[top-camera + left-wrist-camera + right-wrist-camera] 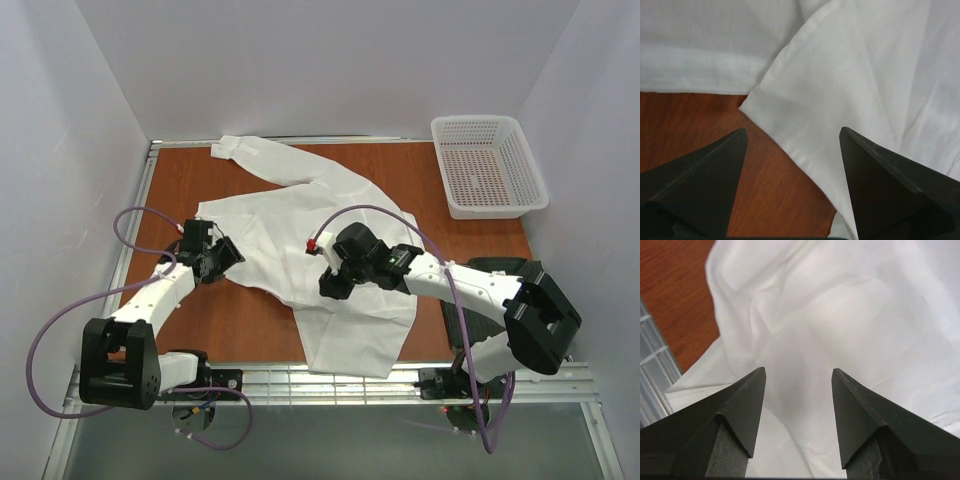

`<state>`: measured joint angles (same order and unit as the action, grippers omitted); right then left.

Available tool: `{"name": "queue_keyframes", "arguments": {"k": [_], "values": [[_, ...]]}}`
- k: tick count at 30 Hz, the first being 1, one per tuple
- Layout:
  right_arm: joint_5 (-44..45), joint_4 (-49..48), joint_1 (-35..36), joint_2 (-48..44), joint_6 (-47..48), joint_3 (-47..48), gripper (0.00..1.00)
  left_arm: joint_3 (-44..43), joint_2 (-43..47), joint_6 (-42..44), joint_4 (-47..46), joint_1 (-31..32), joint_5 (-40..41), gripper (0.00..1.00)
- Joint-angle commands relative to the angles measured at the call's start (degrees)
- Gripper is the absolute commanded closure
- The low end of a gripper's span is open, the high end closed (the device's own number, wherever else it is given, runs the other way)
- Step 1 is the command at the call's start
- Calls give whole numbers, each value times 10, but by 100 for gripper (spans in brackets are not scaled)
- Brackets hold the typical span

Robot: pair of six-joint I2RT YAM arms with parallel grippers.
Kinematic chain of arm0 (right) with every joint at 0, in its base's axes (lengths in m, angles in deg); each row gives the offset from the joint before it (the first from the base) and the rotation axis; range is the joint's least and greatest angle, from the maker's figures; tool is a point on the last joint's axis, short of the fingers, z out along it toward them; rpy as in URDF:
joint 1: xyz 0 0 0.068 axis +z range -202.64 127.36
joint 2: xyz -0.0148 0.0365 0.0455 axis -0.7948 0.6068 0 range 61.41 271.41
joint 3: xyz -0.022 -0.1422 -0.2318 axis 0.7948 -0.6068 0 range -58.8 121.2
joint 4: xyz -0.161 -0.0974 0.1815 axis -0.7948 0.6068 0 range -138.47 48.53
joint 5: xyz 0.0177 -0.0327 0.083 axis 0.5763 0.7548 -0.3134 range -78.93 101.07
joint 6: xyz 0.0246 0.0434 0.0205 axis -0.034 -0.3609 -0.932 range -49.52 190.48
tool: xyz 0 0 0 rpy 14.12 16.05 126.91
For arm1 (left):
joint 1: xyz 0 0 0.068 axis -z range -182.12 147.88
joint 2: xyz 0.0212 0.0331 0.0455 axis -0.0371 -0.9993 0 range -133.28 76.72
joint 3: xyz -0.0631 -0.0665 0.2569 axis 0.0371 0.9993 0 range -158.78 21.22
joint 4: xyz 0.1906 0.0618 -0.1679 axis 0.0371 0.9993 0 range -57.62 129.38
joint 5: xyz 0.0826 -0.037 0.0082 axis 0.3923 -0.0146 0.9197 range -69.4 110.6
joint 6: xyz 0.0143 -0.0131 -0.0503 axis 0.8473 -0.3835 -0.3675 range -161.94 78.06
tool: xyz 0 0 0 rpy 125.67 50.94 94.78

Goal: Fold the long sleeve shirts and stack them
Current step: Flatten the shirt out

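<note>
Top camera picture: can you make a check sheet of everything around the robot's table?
Surface: brown wooden table, partly covered by cloth.
Job's things: white shirt spread out, one sleeve reaching the far left corner; a dark thing under the right arm, cannot tell what.
Clutter: white mesh basket at the far right corner.
Grippers: left pincer open over the shirt's edge; right pincer open over the shirt; both hold nothing.
Cables: purple cables loop from both arms.
Surroundings: white walls; metal grate at the near edge.

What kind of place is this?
Probably a robot lab booth, not a house: plain white walls box in a wooden table, with the left arm and right arm bolted at its edge.
</note>
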<state>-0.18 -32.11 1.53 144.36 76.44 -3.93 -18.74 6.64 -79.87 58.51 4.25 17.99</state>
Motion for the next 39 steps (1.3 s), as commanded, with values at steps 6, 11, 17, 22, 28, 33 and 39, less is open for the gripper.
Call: {"name": "queue_keyframes", "arguments": {"k": [6,11,17,22,28,33,39], "values": [[66,-19,-24,-52,-49,-59,50,74,0,-78,-77,-1,15,35],[81,-26,-28,-61,-55,-83,50,89,-28,-77,-91,-1,37,41],[83,-34,-28,-64,-55,-93,50,102,-58,-93,-104,-1,52,45],[97,-36,-30,-65,-55,-100,50,83,-106,-93,-106,-1,65,59],[111,-40,-33,-74,-71,-110,50,65,-159,-87,-106,-1,55,88],[111,-46,-40,-80,-73,-116,50,32,-212,-78,-105,-1,60,100],[127,-57,-50,-74,-74,-115,50,-66,-286,-27,-103,-1,85,100]]}}
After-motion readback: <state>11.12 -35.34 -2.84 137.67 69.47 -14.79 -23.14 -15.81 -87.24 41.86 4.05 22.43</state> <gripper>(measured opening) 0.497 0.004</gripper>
